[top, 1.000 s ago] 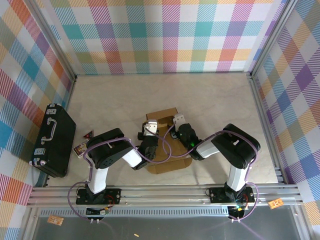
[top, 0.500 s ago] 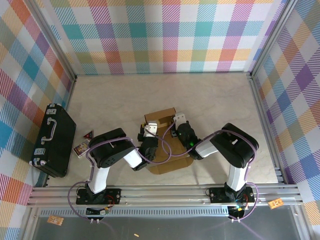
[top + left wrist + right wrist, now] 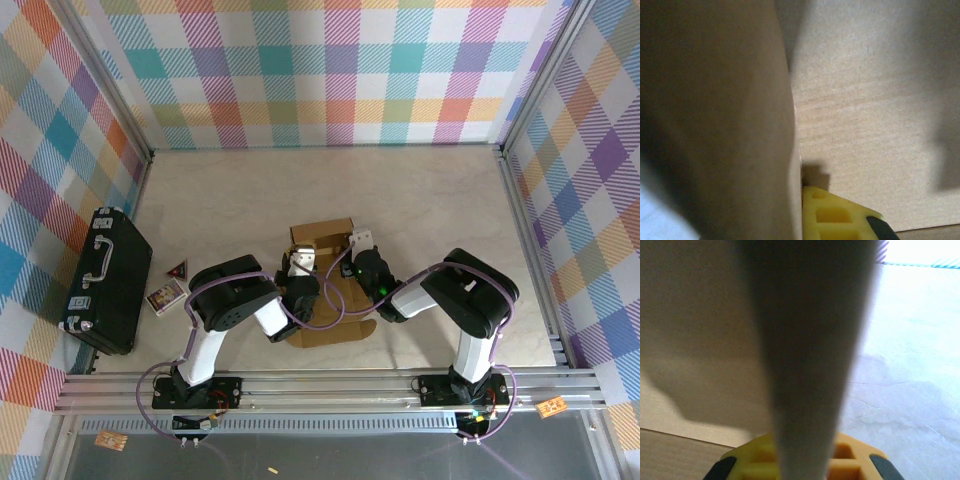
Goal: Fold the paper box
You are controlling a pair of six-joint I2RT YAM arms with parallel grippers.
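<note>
The paper box (image 3: 322, 231) is a brown cardboard sheet at the table's middle, partly folded, with its near flap (image 3: 332, 331) flat on the table. My left gripper (image 3: 300, 260) is on its left side. In the left wrist view an upright cardboard panel (image 3: 715, 125) presses against one yellow finger (image 3: 835, 215), and the other finger is hidden behind it. My right gripper (image 3: 361, 244) is on the box's right side. In the right wrist view it (image 3: 805, 462) is shut on an upright cardboard wall (image 3: 810, 340) seen edge-on between its fingers.
A black hard case (image 3: 105, 280) with a handle lies at the left edge. Two small cards (image 3: 165, 296) lie between it and the left arm. Checked walls enclose the table, and an aluminium rail (image 3: 320, 384) runs along the near edge.
The right gripper has closed on the box's wall. The left gripper opened briefly and shut again, and the left arm's elbow has swung right. The box has shifted slightly.
</note>
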